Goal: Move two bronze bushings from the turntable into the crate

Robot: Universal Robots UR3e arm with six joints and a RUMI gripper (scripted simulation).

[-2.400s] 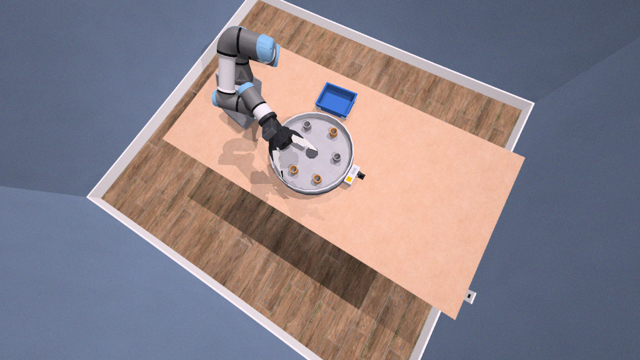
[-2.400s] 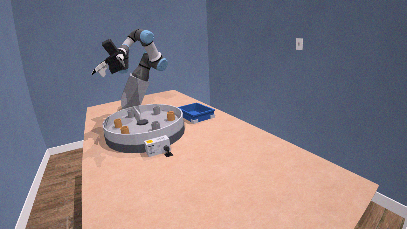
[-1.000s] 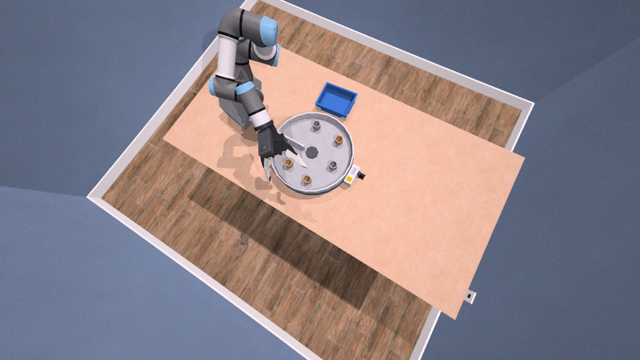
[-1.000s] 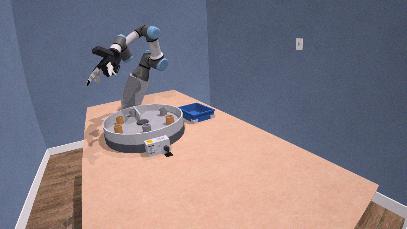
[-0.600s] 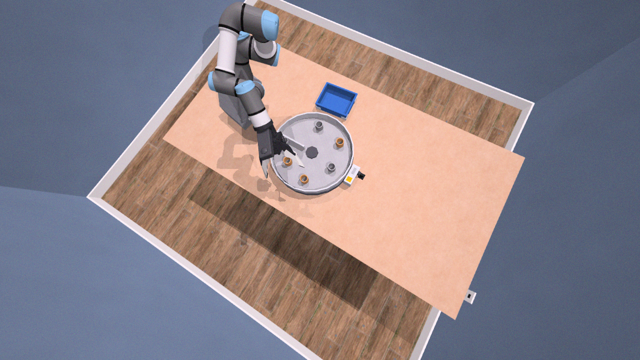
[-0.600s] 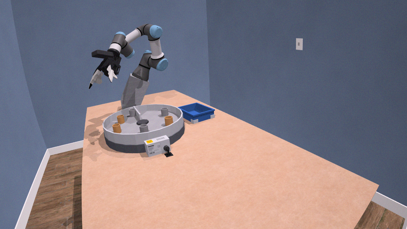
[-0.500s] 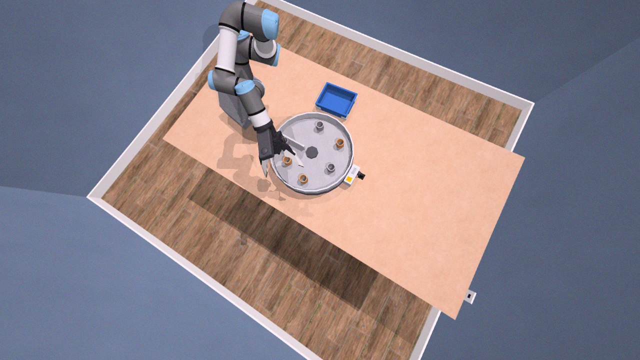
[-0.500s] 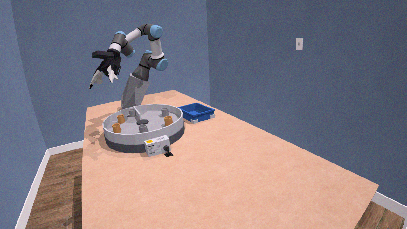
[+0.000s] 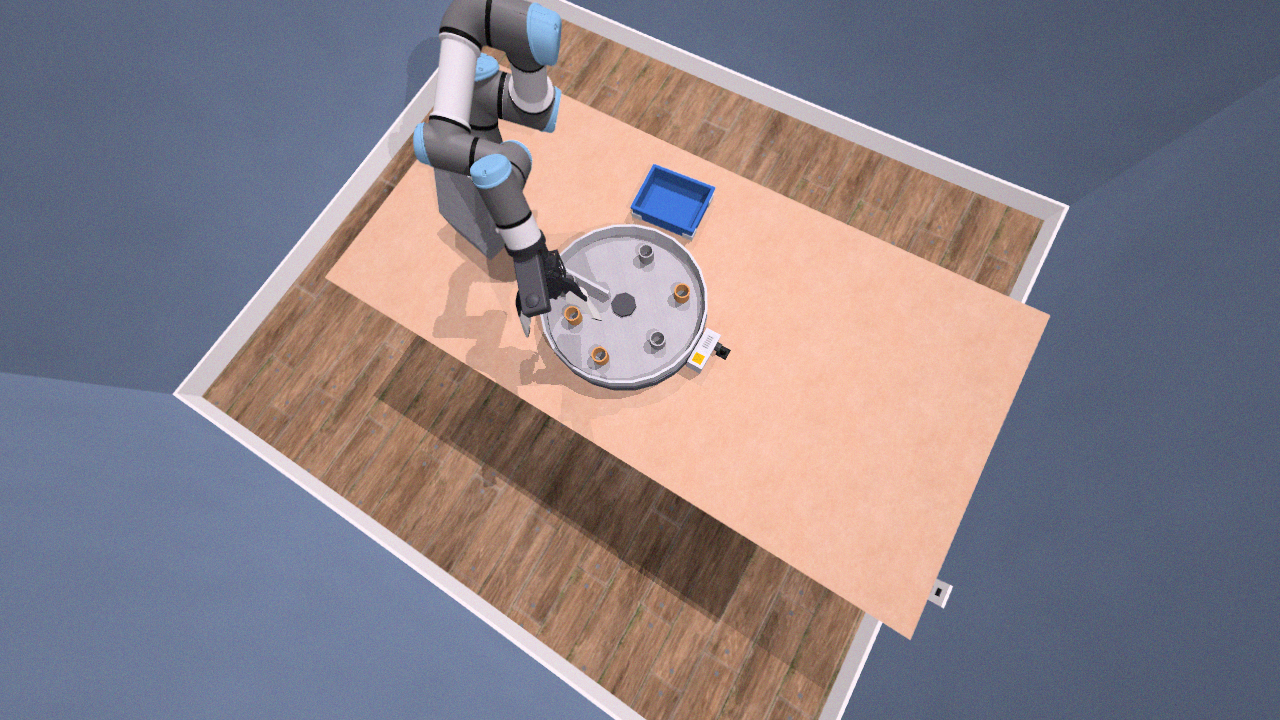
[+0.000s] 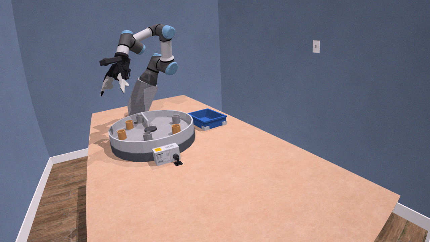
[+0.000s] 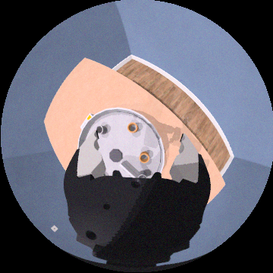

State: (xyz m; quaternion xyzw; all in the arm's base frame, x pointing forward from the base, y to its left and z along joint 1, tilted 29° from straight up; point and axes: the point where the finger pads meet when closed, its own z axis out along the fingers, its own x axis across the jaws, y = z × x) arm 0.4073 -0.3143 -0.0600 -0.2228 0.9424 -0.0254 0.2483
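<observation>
The grey turntable (image 9: pixel 624 304) carries three bronze bushings (image 9: pixel 571 313) (image 9: pixel 599 355) (image 9: pixel 681 291) and grey bushings (image 9: pixel 645 254) (image 9: pixel 656 339), all standing upright. In the exterior view the bronze ones (image 10: pixel 129 124) (image 10: pixel 121 134) (image 10: pixel 175 128) stand among three grey ones (image 10: pixel 139 118). My gripper (image 10: pixel 113 90) (image 9: pixel 550 308) is open and empty. It hangs high above the turntable's left rim, pointing down. In the wrist view the fingers frame the turntable (image 11: pixel 119 145) far below, with two bronze bushings (image 11: pixel 132 127) (image 11: pixel 144 157) in sight. The blue crate (image 9: pixel 673 198) is empty, just beyond the turntable.
A white control box (image 10: pixel 165 153) with a knob sits against the turntable's front rim. A raised rim rings the turntable, and a thin divider bar (image 10: pixel 145 118) runs from the rim towards a dark hub (image 10: pixel 150 128). The arm's grey pedestal (image 10: pixel 141 96) stands behind the turntable.
</observation>
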